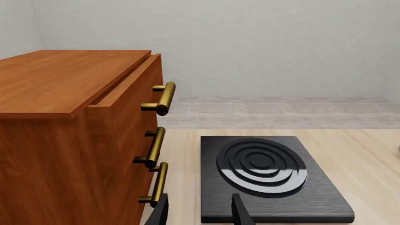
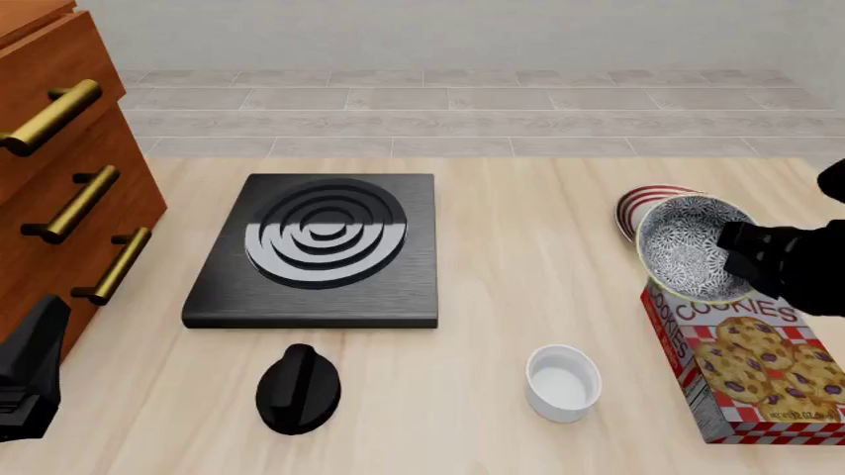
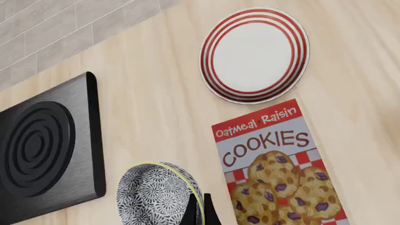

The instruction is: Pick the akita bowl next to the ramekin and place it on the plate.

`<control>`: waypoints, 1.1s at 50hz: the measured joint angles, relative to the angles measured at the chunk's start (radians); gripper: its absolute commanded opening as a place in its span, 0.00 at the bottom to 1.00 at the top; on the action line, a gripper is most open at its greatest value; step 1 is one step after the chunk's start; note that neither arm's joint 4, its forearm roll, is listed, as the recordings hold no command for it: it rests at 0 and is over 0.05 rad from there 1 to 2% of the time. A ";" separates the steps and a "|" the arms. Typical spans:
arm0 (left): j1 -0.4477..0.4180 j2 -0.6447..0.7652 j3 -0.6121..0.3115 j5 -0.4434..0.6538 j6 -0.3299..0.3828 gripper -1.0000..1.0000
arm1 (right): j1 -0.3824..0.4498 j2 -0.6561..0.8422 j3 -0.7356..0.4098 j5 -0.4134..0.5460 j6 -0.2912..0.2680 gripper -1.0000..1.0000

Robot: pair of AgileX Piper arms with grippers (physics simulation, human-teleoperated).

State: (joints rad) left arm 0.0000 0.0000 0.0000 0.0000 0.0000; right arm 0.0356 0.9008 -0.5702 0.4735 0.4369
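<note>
Bowl (image 2: 692, 247) first: we see it lifted off the bench, tilted with its speckled inside turned toward the camera, hanging above the near edge of the plate (image 2: 647, 205) and the far end of the cookie box (image 2: 750, 368). The right gripper (image 2: 739, 259) comes in from the right edge and its jaws are clenched on the bowl's rim at the right side. In the right wrist view we find the pale rim of the bowl (image 3: 159, 194) pinched between the two dark fingertips (image 3: 198, 213), with the bowl's body lying to one side of them.

The plate sits by the right edge of the bench, toward the far side, with the cookie box just beside it on the near side. The ramekin (image 2: 563, 382) stands upright near the front edge, apart from the box.

We see the stove plate (image 2: 320, 247) left of centre, a black knob (image 2: 297, 389) near it toward the front edge, and a wooden drawer chest (image 2: 59, 178) at the left edge.

The left gripper (image 1: 198, 212) hangs near the front left corner; its fingers stand apart, holding nothing.
</note>
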 measured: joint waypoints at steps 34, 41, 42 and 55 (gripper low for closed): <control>0.000 0.000 0.000 0.000 0.000 1.00 | -0.105 0.120 -0.093 -0.080 -0.036 0.00; 0.000 0.000 0.000 0.000 0.000 1.00 | -0.127 0.138 -0.096 -0.098 -0.047 0.00; 0.000 0.000 0.000 0.000 0.000 1.00 | -0.131 0.141 -0.097 -0.100 -0.048 0.00; 0.000 0.000 0.000 0.000 0.000 1.00 | -0.173 0.178 -0.104 -0.135 -0.066 0.00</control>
State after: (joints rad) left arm 0.0000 0.0000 0.0000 0.0000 0.0000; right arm -0.1372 1.0788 -0.6747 0.3381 0.3712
